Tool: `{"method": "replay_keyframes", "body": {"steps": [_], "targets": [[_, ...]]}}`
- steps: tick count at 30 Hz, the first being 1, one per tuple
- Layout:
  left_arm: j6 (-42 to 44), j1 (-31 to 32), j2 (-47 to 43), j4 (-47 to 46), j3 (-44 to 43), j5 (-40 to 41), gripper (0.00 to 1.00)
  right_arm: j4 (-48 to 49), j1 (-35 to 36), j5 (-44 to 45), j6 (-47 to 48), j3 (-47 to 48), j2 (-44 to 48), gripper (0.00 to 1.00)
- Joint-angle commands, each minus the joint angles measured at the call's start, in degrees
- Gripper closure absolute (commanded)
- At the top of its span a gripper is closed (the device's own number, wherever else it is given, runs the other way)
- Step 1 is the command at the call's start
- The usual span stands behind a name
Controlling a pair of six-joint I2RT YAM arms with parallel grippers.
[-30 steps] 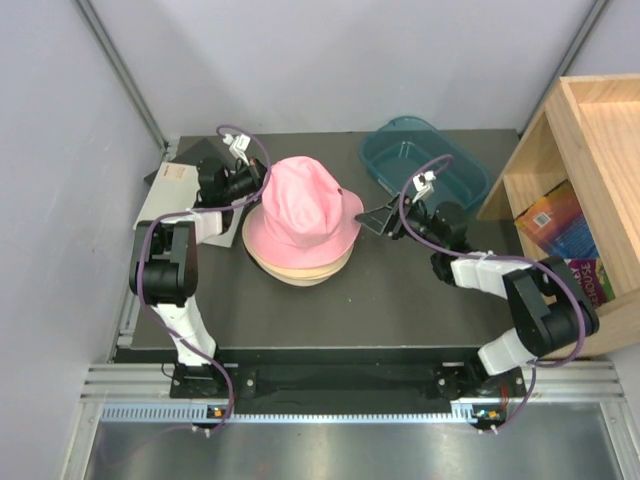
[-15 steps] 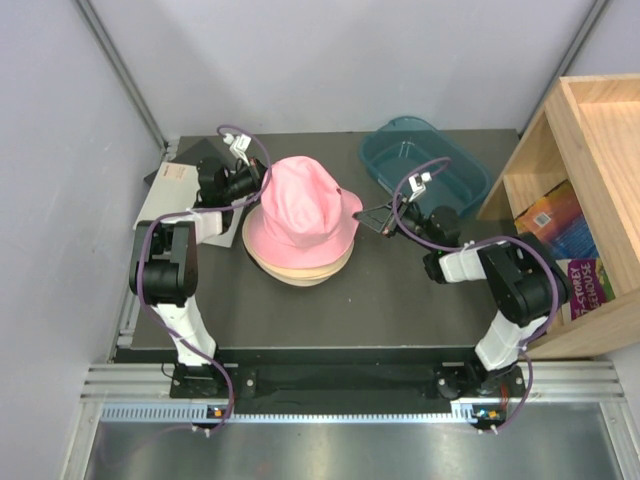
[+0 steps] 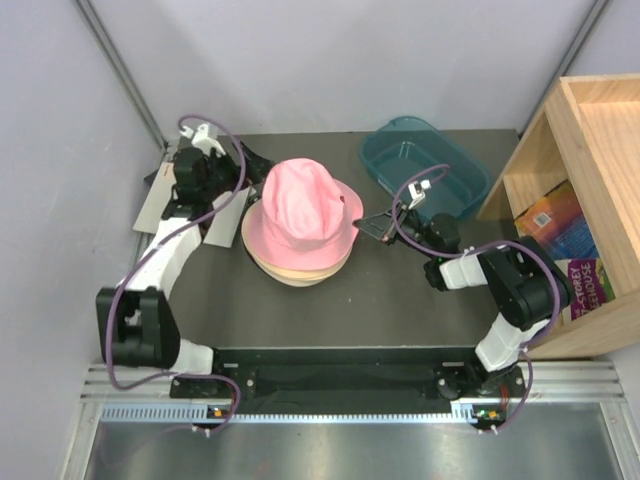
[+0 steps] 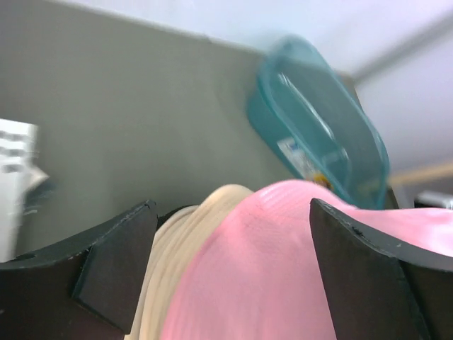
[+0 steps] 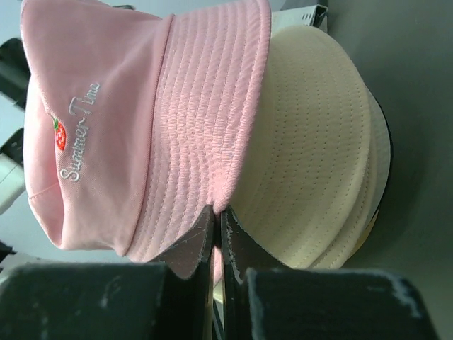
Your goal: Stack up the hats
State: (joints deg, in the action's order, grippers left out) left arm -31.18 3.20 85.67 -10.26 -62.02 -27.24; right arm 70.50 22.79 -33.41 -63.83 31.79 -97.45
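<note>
Seen from above, the pink hat (image 3: 300,208) is set on top of a pile of cream hats (image 3: 298,272), left of the middle of the dark surface (image 3: 380,310). The left gripper (image 3: 252,165) is held just beside the far-left side of the pile, its jaws spread wide and closed on nothing. The right gripper (image 3: 368,226) is placed at the right edge of the pink brim, with its jaws drawn together. A teal tub (image 3: 425,165) is seen at the far right of the surface, and a wooden shelf (image 3: 590,140) stands at the right edge of the scene.

In the left wrist view, the left gripper (image 4: 230,212) is shown with its two dark fingers (image 4: 117,265) well apart. The pink hat (image 4: 269,269) and a cream hat (image 4: 180,248) under it are seen beyond the gap, and the teal tub (image 4: 322,134) lies farther off.

In the right wrist view, the jaws of the right gripper (image 5: 217,212) are pressed shut on the edge of the brim of the pink hat (image 5: 141,120). White lettering and a small strawberry are stitched on its crown. The cream hats (image 5: 311,156) are stacked directly beneath it, brims overlapping.
</note>
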Motion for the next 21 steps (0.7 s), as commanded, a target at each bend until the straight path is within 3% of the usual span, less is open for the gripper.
{"method": "replay_keyframes", "body": {"steps": [1,5,12,21], "targets": [[-1.3,0.0,-10.4,11.6,4.7,14.9,0.07,0.0,1.2,0.5,2.7,-0.6,2.9,1.00],[-5.1,0.0,-18.3,11.1,13.7,11.0,0.11,0.0,1.6,0.5,2.6,-0.6,2.6,1.00],[-9.6,0.0,-28.9,8.3,25.8,8.6,0.29,-0.2,1.9,0.2,2.5,-0.8,2.6,1.00],[-11.8,0.0,-31.4,10.0,28.3,9.9,0.30,-0.3,1.9,0.1,2.3,-1.2,2.8,1.00]]}}
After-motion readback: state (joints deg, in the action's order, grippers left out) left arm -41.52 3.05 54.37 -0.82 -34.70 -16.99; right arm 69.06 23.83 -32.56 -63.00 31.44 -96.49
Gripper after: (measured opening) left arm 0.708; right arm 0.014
